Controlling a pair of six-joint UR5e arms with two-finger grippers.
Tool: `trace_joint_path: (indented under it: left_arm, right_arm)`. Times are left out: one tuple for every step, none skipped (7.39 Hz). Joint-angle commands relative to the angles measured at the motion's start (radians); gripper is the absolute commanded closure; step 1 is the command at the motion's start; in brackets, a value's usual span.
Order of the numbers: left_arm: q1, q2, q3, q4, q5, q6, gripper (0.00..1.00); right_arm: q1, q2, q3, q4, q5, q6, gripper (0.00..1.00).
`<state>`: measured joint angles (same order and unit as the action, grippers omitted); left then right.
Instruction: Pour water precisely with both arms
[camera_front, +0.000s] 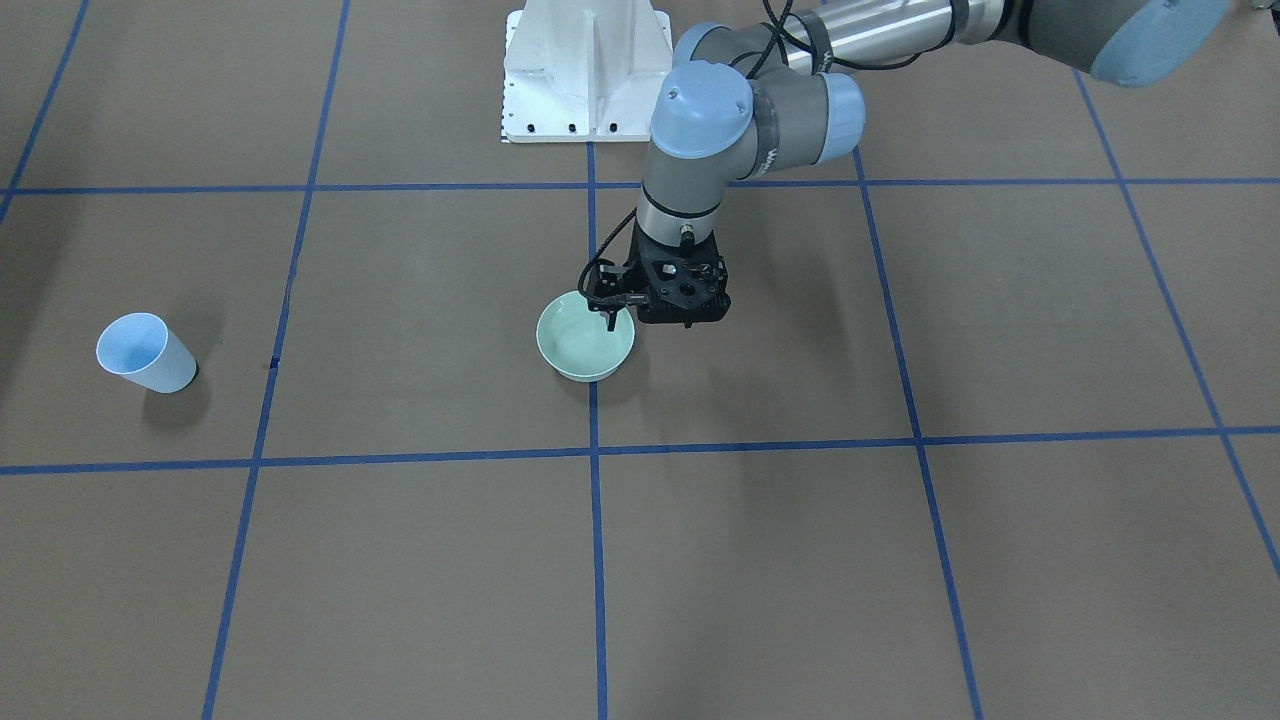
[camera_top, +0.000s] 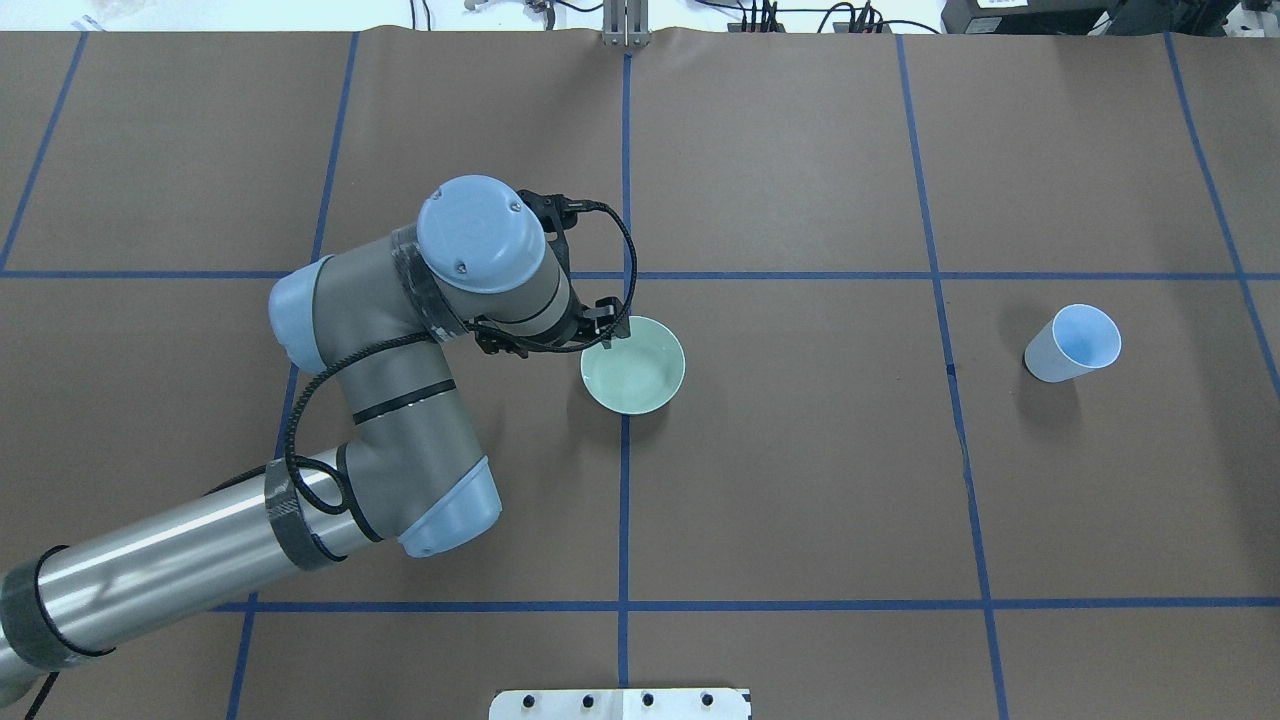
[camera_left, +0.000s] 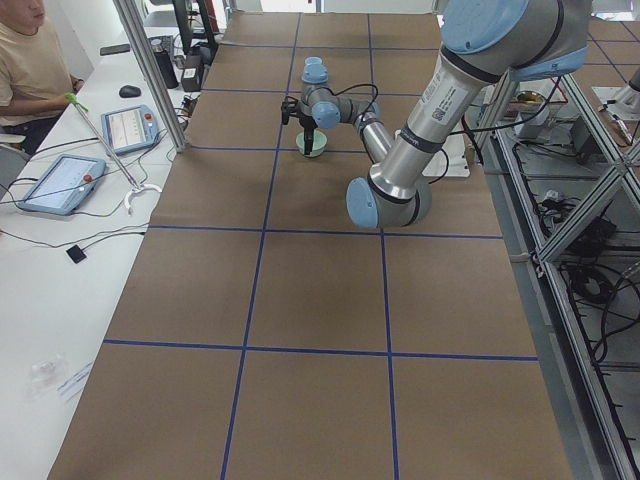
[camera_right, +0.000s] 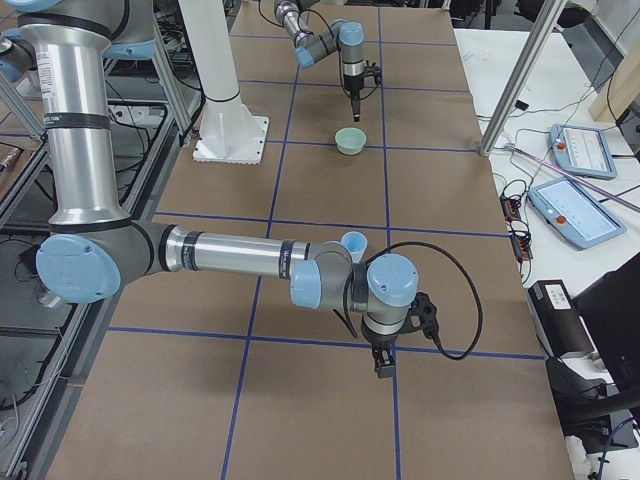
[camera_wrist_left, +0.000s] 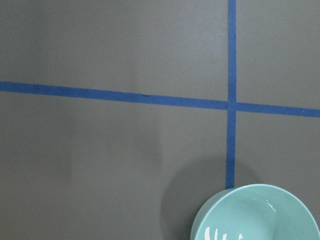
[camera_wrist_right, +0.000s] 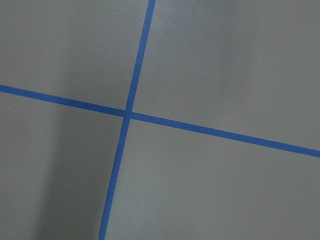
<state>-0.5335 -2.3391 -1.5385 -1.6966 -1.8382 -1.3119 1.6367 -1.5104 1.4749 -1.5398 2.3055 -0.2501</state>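
Under the left gripper (camera_front: 612, 318), a matte brown table cover (camera_front: 400, 560), ruled into large squares by blue tape (camera_front: 596, 560), with one tape line just beside the gripper. Behind the gripper, a white ribbed pedestal (camera_front: 588, 70) set on the cover. Beyond the gripper, past the table's far edge, a white bench (camera_left: 50, 300) with two grey touch pendants (camera_left: 60, 182), a dark mouse (camera_left: 129, 91) and loose cables. Seated there, a person (camera_left: 30, 60) in a beige shirt. Along that same edge, a slanted aluminium post (camera_left: 150, 70). Behind the pedestal, an open metal frame (camera_left: 575, 215) strung with black cables. Lit evenly from above, with only soft shadows on the cover.
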Motion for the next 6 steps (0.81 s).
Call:
trace_joint_path:
  left_arm:
    - [0.023,-0.028,0.063,0.008,0.017,-0.020,0.08]
    - [0.026,-0.028,0.067,0.006,0.017,-0.017,0.16]
    - [0.036,-0.026,0.069,-0.001,0.017,-0.014,0.34]
    - [0.041,-0.026,0.069,-0.001,0.017,-0.010,0.76]
    - [0.041,-0.029,0.067,-0.001,0.016,0.003,1.00]
    - [0.041,-0.029,0.067,-0.001,0.014,0.057,1.00]
  right_arm:
    - [0.000,-0.001,-0.001,0.004,-0.003,0.000,0.00]
    - [0.000,-0.001,-0.001,0.004,-0.003,0.000,0.00]
    - [0.000,0.001,-0.001,0.004,-0.003,0.000,0.00]
    - [0.000,0.001,-0.001,0.004,-0.003,0.000,0.00]
    - [0.000,0.003,-0.001,0.004,-0.003,-0.001,0.00]
    - [0.000,0.001,-0.001,0.004,-0.004,-0.002,0.00]
